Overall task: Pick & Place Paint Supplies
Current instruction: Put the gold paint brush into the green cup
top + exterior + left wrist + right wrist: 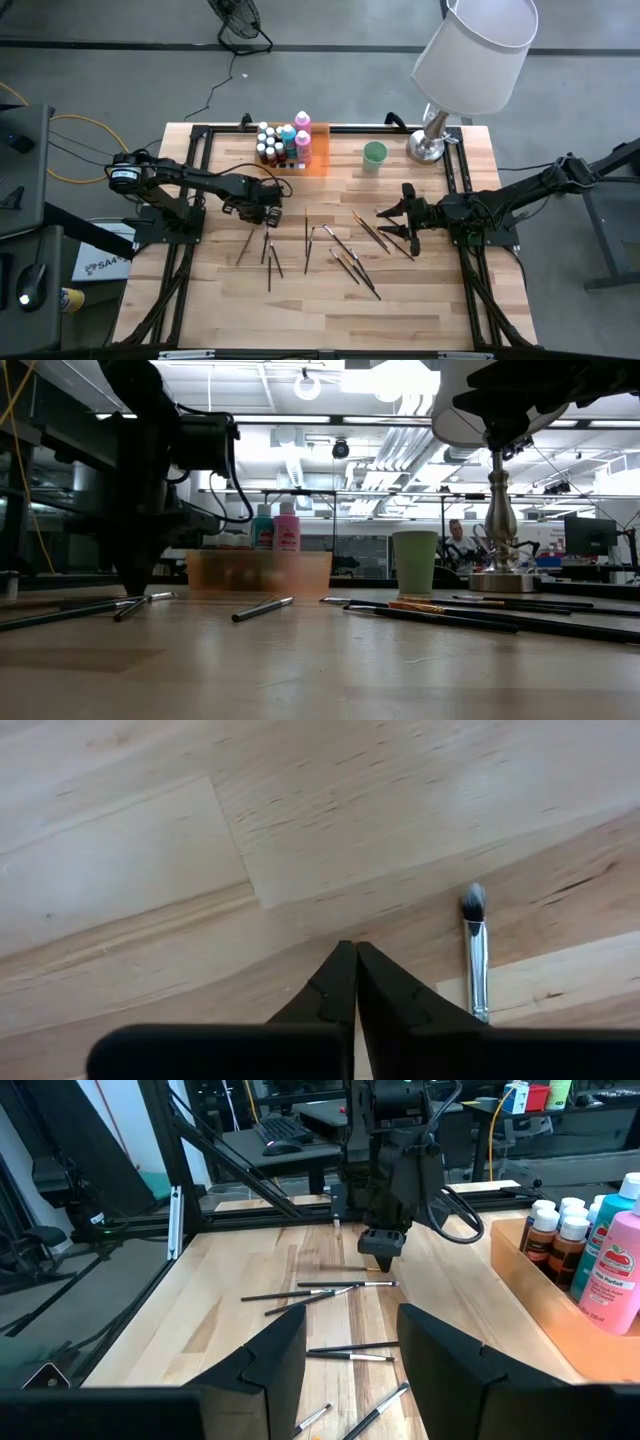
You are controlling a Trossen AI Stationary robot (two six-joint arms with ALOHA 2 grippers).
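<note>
Now my left end effector [355,952] is pinched together on nothing; I'd reopen over the brush [476,955] at 3 o'clock.

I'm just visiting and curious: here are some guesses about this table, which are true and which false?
1. The small white-capped paint bottles stand in the translucent orange tray. True.
2. The left gripper has its fingers wide apart. False: they are shut, tips together.
3. Thin dark paintbrushes lie scattered on the wooden table. True.
4. The pale green cup lies tipped over. False: it stands upright.
5. The right gripper is open. True.
</note>
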